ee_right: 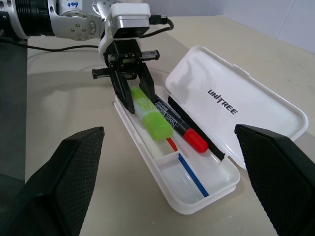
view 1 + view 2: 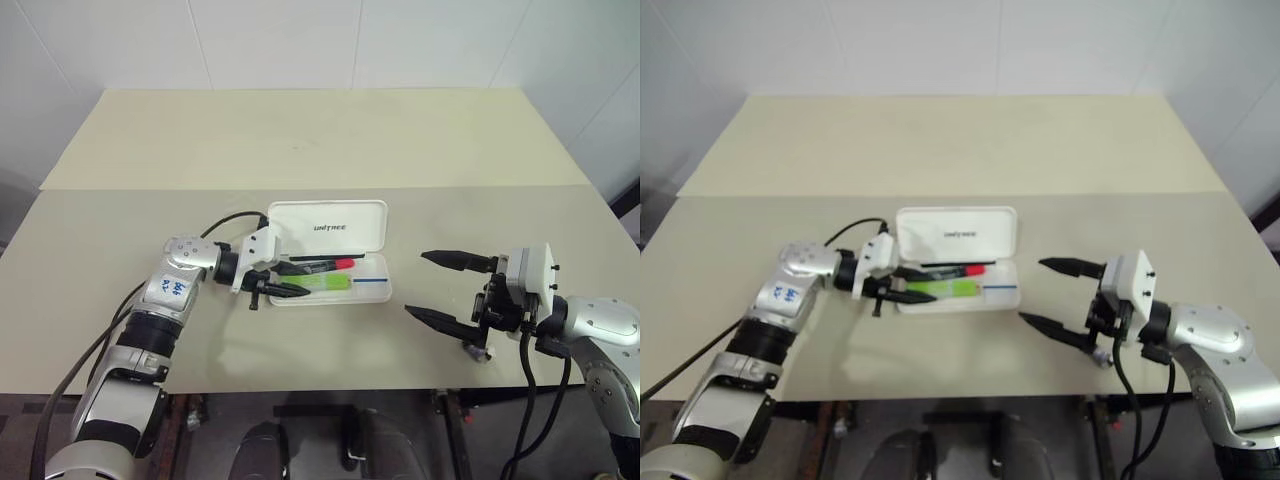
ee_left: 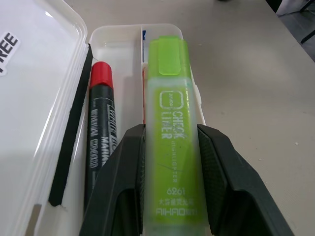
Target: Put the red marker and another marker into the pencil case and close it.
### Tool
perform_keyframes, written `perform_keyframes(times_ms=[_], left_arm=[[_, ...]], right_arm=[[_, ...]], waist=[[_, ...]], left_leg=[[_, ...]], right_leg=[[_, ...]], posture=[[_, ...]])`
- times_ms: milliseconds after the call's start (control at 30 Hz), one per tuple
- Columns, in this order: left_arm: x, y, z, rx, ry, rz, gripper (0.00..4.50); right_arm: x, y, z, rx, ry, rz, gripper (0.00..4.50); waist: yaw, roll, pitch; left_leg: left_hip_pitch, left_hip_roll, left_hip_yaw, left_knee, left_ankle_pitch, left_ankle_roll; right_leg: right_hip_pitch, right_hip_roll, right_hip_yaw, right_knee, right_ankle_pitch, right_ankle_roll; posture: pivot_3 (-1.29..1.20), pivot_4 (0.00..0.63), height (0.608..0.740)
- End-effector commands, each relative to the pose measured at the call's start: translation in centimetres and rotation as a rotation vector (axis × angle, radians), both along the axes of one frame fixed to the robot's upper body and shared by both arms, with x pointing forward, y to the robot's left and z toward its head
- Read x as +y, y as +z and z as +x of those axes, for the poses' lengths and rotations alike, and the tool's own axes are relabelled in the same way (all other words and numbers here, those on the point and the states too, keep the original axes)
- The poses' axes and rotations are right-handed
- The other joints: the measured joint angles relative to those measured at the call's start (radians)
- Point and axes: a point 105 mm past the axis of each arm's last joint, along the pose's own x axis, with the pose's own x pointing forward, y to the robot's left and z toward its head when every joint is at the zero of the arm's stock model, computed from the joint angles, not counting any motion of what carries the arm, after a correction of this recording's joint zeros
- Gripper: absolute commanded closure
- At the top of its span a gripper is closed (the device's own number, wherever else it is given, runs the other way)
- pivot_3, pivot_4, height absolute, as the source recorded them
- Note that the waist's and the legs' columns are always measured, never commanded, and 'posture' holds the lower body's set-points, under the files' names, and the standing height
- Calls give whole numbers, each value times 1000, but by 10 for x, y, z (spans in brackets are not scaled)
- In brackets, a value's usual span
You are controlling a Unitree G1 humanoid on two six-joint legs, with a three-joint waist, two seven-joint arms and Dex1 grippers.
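Left claw [image 2: 290, 279]: nearest to the head camera on the left side; reaches in from the left over the left end of the pencil case, its two black fingers [image 3: 120, 189] closed partway on the barrel of the green marker, one finger pressed to each side.
Green marker [image 3: 173, 132]: held in the left claw, lying lengthwise over the front part of the tray, cap end pointing away from the claw toward the case's right end; whether it rests on the tray floor I cannot tell.
Red marker [image 1: 179, 123]: lying loose inside the tray, just behind the green marker and parallel to it, black barrel with white print, red cap toward the right end.
Pencil case [image 2: 375, 291]: white, open, near the middle of the surface; lid [image 1: 236, 105] swung back flat on the far side, lettering facing up; a small divided compartment at the right end, a blue stripe and a red stripe showing in the tray.
Right claw [image 2: 442, 288]: well to the right of the case, above the surface, fingers spread wide apart with nothing between them, tips pointing left toward the case.
Surface [image 2: 330, 140]: pale beige, two panels meeting at a seam behind the case.
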Motion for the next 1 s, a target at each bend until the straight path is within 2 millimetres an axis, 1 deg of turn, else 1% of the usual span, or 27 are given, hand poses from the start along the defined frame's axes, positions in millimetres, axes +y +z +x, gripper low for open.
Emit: perform_keyframes(times_ms=[33, 133, 200, 233, 267, 300, 400, 467, 600, 733, 867, 933, 1000], left_arm=[[-1, 3, -3, -13, -19, 12, 3463], [-1, -1, -5, 25, -22, 23, 3463], [-1, -5, -7, 43, -32, 42, 2725], [-2, -4, -6, 31, -25, 39, 2474], [-2, -5, -7, 42, -28, 40, 2090], [-3, -5, -7, 38, -30, 44, 1797], [-6, -3, -7, 36, -34, 34, 780], [-7, -2, -7, 29, -36, 27, 16], [-12, 9, -9, 19, -54, -30, 16], [-20, 42, -18, 6, -104, -209, 16], [-18, 83, -29, -26, -146, -410, 16], [-12, 100, -34, -22, -161, -457, 16], [-9, 108, -39, -11, -174, -463, 16]], right_arm=[[1, 10, -3, -54, 7, 13, 0], [1, 11, -3, -55, 6, 12, 0], [1, 11, -3, -56, 4, 11, 0], [1, 11, -3, -56, 3, 12, 0], [1, 11, -3, -56, 3, 12, 0], [1, 11, -4, -56, 2, 11, 0], [1, 11, -3, -55, 2, 11, 0], [1, 11, -3, -55, 2, 12, 0], [2, 11, -2, -53, 5, 13, 0], [0, 6, -1, -27, -5, 22, 0], [-14, -8, -5, 40, -50, 0, 0], [-24, -16, -8, 78, -88, -9, 0], [-33, -22, -11, 100, -114, -26, 0]], waist=[[-1, 0, 0], [-1, 0, 0], [-1, 0, 0], [-1, 0, 0], [0, 0, 0], [0, 0, 0], [0, 0, 0], [-1, 0, 0], [0, 0, 0], [0, 0, 0], [0, 0, 0], [0, 0, 0], [-1, 0, 0]], left_leg=[[0, 0, 0, 0, 0, 0], [0, 0, 0, 0, 0, 0], [0, 0, 0, 0, 0, 0], [0, 0, 0, 0, 0, 0], [0, 0, 0, 0, 0, 0], [0, 0, 0, 1, 0, 0], [0, 0, 0, 1, 0, 0], [0, 0, 0, 1, 0, 0], [0, 0, 0, 1, 0, 0], [0, 0, 0, 1, 0, 0], [0, 0, 0, 1, 0, 0], [0, 0, 0, 1, 0, 0], [0, 0, 0, 1, 0, 0]], right_leg=[[0, 0, 0, 0, 0, 0], [0, 0, 0, 0, 0, 0], [0, 0, 0, 0, 0, 0], [0, 0, 0, 1, 0, 0], [0, 0, 0, 1, 0, 0], [0, 0, 0, 1, 0, 0], [0, 0, 1, 1, 0, 0], [0, 0, 1, 1, 0, 0], [0, 0, 1, 1, 0, 0], [0, 0, 1, 1, 0, 0], [0, 0, 2, 2, 0, 0], [0, 0, 3, 2, 0, 0], [0, 0, 4, 2, 0, 0]], posture=[[0, 150, 740], [0, 150, 740], [0, 150, 740], [0, 150, 740], [0, 150, 740], [0, 150, 740], [0, 150, 740], [0, 150, 740], [0, 150, 740], [0, 150, 740], [0, 150, 740], [0, 150, 740], [0, 150, 740]])
